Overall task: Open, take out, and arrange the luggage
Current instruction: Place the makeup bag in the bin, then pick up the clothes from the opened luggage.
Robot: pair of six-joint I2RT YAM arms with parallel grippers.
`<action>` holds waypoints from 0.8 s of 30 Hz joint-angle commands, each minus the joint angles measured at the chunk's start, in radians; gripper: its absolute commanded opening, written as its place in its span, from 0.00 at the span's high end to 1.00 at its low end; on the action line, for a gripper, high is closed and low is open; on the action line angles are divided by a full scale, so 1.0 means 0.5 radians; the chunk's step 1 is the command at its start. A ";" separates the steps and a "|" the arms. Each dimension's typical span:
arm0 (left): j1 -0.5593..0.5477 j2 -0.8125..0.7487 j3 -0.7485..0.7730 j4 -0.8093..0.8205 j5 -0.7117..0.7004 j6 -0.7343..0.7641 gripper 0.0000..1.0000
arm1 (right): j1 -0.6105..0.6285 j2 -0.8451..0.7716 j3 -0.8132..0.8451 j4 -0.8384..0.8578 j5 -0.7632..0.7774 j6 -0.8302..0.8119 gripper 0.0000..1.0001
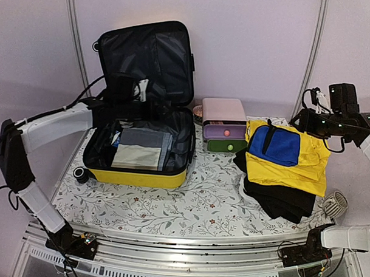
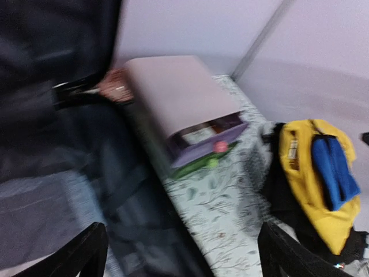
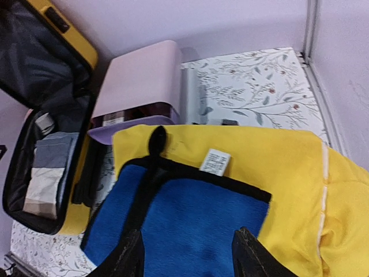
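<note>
The luggage [image 1: 138,176], a yellow hard-shell suitcase, lies open at the left of the table with its black-lined lid standing against the back wall. Folded grey and white clothes [image 1: 139,149] lie in its lower half. My left gripper [image 1: 135,93] hangs over the back of the case, open [image 2: 184,254], nothing between its fingers. At the right, a blue cloth [image 1: 276,148] with black trim lies on a yellow cloth [image 1: 305,167] atop black garments [image 1: 280,199]. My right gripper [image 1: 298,121] hovers open [image 3: 187,257] high above the table, holding nothing.
A pink and green drawer box [image 1: 223,112] stands between the suitcase and the clothes pile. A white mesh basket [image 1: 334,204] sits at the table's right edge. A small black round object [image 1: 80,174] lies by the suitcase's front left corner. The tablecloth [image 1: 201,200] is floral.
</note>
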 commanded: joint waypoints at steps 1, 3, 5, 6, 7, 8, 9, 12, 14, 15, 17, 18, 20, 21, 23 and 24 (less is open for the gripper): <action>0.360 -0.193 -0.280 -0.390 -0.203 0.026 0.11 | -0.004 -0.004 0.037 0.329 -0.579 -0.040 0.45; 0.551 -0.246 -0.422 -0.416 -0.133 0.001 0.18 | -0.004 -0.006 0.011 0.504 -0.856 0.035 0.45; 0.729 -0.275 -0.552 -0.347 0.025 -0.005 0.33 | -0.005 0.024 -0.012 0.640 -1.059 0.139 0.44; 0.812 -0.273 -0.601 -0.316 0.097 -0.016 0.39 | -0.004 0.044 -0.015 0.679 -1.127 0.175 0.44; 0.876 -0.263 -0.638 -0.282 0.152 -0.021 0.41 | -0.004 0.068 -0.015 0.700 -1.168 0.188 0.44; 0.933 -0.238 -0.662 -0.260 0.203 -0.018 0.41 | -0.002 0.089 -0.009 0.707 -1.182 0.193 0.44; 0.972 -0.206 -0.670 -0.257 0.226 -0.013 0.40 | 0.001 0.102 -0.010 0.709 -1.184 0.192 0.44; 1.033 -0.068 -0.652 -0.263 0.285 0.018 0.37 | 0.002 0.115 -0.019 0.708 -1.190 0.178 0.44; 1.046 0.025 -0.633 -0.252 0.361 0.030 0.34 | 0.005 0.111 -0.029 0.711 -1.190 0.174 0.44; 1.051 0.075 -0.616 -0.255 0.392 0.026 0.33 | 0.005 0.105 -0.034 0.711 -1.190 0.172 0.44; 1.055 0.157 -0.590 -0.245 0.450 0.030 0.32 | 0.005 0.099 -0.045 0.713 -1.188 0.171 0.44; 1.056 0.191 -0.582 -0.232 0.491 0.031 0.31 | 0.005 0.093 -0.053 0.714 -1.187 0.172 0.44; 1.060 0.261 -0.580 -0.200 0.565 0.022 0.32 | 0.005 0.086 -0.067 0.716 -1.186 0.174 0.44; 1.060 0.289 -0.573 -0.197 0.576 0.018 0.32 | 0.004 0.080 -0.073 0.718 -1.185 0.174 0.44; 1.060 0.331 -0.554 -0.210 0.558 0.018 0.33 | 0.005 0.076 -0.085 0.721 -1.184 0.177 0.44; 1.060 0.342 -0.552 -0.213 0.548 0.018 0.33 | 0.005 0.074 -0.089 0.723 -1.186 0.177 0.44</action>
